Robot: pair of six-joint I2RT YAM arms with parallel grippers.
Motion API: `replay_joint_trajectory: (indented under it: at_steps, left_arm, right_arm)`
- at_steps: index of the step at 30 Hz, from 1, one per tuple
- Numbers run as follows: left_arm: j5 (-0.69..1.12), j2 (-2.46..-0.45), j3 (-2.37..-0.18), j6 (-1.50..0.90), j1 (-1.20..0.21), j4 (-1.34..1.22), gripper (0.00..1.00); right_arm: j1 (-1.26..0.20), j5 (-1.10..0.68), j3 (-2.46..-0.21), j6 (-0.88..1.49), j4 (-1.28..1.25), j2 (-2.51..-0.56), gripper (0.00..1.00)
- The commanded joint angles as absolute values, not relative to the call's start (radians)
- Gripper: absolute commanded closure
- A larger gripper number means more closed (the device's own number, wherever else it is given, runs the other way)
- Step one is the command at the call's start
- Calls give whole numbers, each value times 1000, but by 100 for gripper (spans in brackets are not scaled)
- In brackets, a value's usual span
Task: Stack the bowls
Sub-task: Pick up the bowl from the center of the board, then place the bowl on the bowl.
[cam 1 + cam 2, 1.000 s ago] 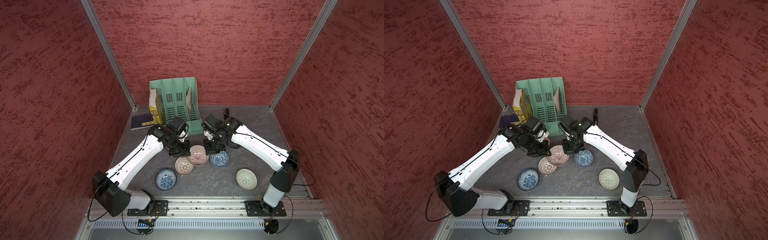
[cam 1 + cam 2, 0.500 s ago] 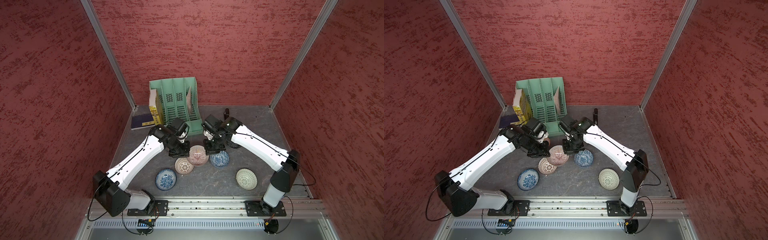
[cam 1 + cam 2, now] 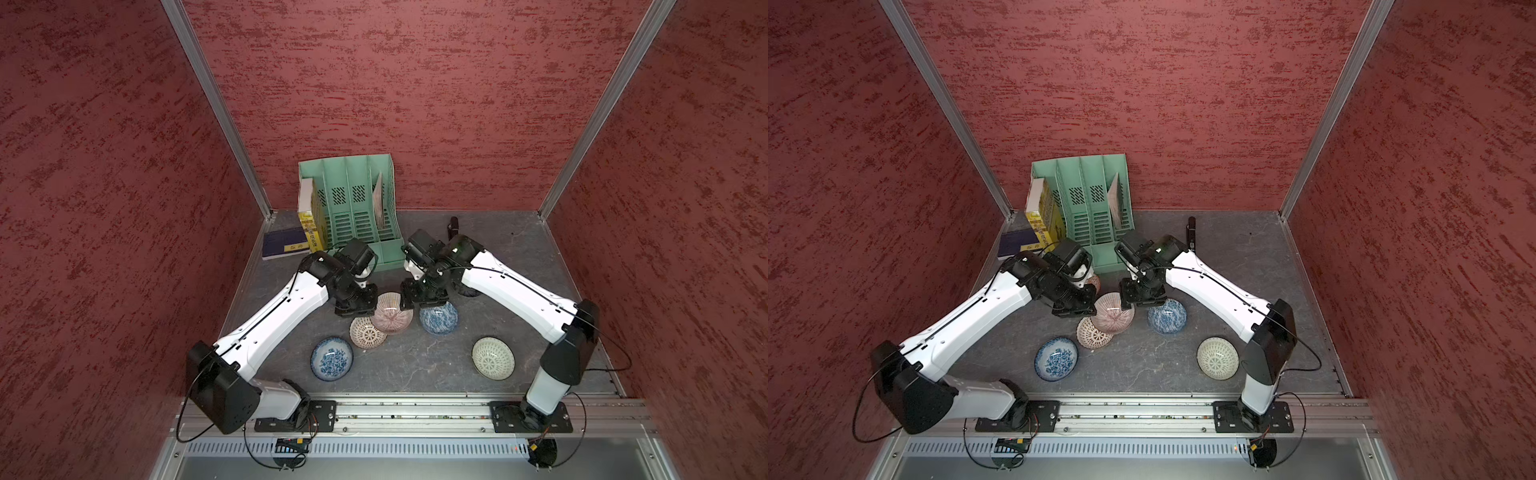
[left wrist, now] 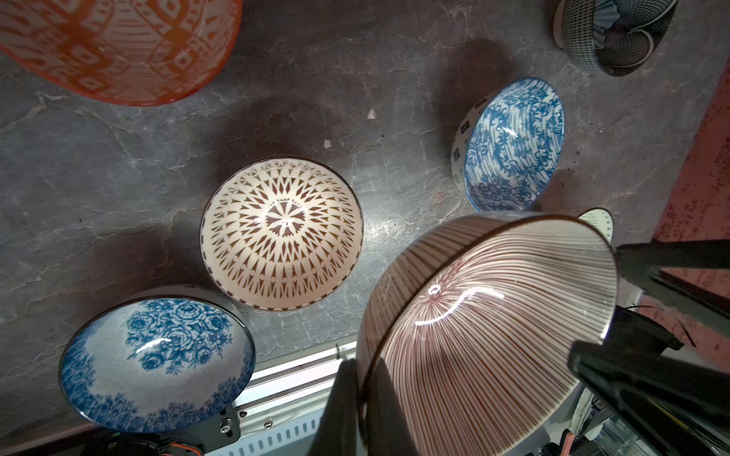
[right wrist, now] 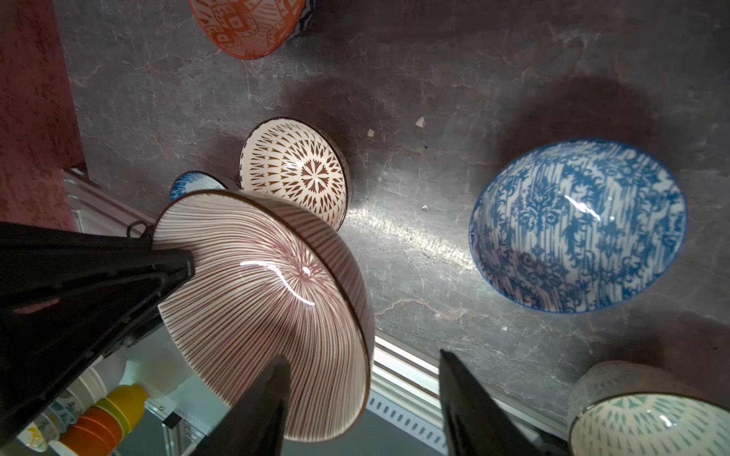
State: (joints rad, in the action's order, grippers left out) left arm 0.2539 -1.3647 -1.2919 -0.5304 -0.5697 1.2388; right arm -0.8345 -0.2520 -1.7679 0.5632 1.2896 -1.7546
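Nearest the rail, blue floral bowl (image 3: 331,358) and green lattice bowl (image 3: 493,358) sit loose on the desk (image 3: 415,365), well apart. Next in is brown lattice bowl (image 4: 281,233), upright and empty. Just past it my left hand (image 4: 361,375) is clamped on the rim of the striped bowl (image 4: 490,327), which hangs tilted off the desk and overlaps the lattice bowl in both top views. My right hand (image 5: 362,357) has its jaws spread, straddling the opposite rim and gripping nothing. Beside it is the second blue-white bowl (image 3: 438,318), further back the orange bowl (image 4: 118,51) and dark petal bowl (image 4: 616,35), then the green file rack (image 3: 357,208) at the wall. Reads as mid-handover, nothing nested yet. Next: back the right hand off the rim, level the striped bowl, centre it over brown lattice, lower, release. Vs a second ago: arms and bowls barely shifted, the right hand went from clamped to open and the left closed down on the striped bowl
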Motion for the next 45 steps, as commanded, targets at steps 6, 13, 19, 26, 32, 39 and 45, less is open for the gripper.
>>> replay_joint_trajectory:
  at_steps: [6,13,19,26,32,39,45]
  left_arm:
    - [258,-1282,-1195,-521,-483,1172,100]
    - [298,-1252,-1089,-505,-418,1071,100]
    - [288,-1236,-1018,-494,-393,1023,100]
    - [255,-1203,-950,-499,-393,970,100]
    - [240,-1198,-906,-507,-392,931,100]
    - [226,-1234,-895,-521,-395,920,100]
    - [231,-1259,-869,-542,-395,895,100]
  right_arm:
    - [-805,-157,-1787,529,1255,-1669,29]
    - [-769,-167,-1720,535,1224,-1621,30]
    - [-760,-180,-1685,537,1202,-1611,31]
    - [-758,-201,-1657,538,1164,-1601,33]
    - [-759,-212,-1639,543,1151,-1601,33]
    - [-758,-217,-1609,550,1135,-1588,34]
    - [-759,-222,-1601,552,1122,-1587,34]
